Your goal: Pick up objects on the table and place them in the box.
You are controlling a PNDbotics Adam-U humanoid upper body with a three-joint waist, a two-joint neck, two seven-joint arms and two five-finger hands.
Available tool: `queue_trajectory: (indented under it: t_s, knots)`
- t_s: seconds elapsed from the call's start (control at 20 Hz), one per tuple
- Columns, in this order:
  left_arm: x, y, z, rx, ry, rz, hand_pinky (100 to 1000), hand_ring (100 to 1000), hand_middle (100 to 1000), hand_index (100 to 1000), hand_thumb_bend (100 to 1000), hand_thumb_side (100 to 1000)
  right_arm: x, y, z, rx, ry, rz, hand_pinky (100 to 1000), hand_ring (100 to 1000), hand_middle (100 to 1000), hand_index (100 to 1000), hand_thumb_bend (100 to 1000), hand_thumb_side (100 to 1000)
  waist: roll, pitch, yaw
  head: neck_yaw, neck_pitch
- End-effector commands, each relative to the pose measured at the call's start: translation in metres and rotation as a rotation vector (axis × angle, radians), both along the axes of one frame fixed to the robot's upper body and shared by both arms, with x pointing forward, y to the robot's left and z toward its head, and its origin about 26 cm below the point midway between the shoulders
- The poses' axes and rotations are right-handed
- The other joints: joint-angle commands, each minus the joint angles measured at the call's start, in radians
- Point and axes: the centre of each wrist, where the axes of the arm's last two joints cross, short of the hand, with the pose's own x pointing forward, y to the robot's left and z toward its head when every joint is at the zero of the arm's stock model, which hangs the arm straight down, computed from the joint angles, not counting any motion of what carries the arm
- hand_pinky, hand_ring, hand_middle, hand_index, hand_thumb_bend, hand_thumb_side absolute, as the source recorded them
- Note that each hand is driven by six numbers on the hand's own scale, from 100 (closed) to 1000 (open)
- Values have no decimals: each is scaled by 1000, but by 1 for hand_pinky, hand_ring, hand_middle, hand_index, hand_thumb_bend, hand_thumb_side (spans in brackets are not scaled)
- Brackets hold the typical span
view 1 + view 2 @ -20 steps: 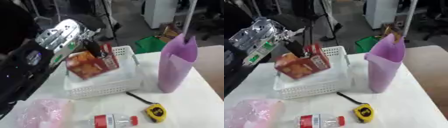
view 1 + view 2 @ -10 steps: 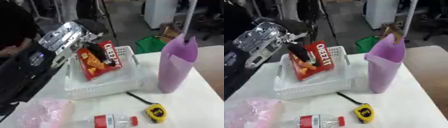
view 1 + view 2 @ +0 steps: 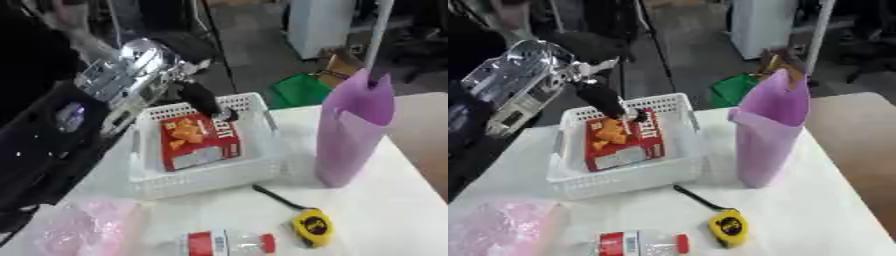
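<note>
A red cracker box lies flat inside the white basket. My left hand, black with a silver wrist, reaches in from the upper left. Its straightened fingers point down at the box's far edge and touch it there. A yellow tape measure with a black strap lies on the table in front of the basket. A small clear bottle with a red label lies on its side at the near edge. A pink plastic bag sits at the lower left. My right hand does not show.
A tall purple container stands upright just right of the basket, higher than its rim. The white table ends at the right. Beyond the far edge are a green bin and the floor.
The cracker box went from tilted in my left hand above the basket to lying flat inside it. The fingers have straightened off it.
</note>
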Motion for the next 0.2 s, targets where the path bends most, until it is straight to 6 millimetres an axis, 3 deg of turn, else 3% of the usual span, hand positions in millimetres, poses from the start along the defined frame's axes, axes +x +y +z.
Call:
queue_trajectory:
  t_s: [0.05,0.2]
  knots:
    - [-46,23,45,-99,-174,-4,875,935,959,1000,314,1000,-5,-1,11,-28,-31,-15,747,757,706,689,100,796,-10,-22,7,-5,16]
    - [-97,43,57,-184,-356,-27,871,926,954,1000,296,1000,-6,-2,10,-23,-34,-24,747,757,706,689,100,796,-13,-21,14,-17,24]
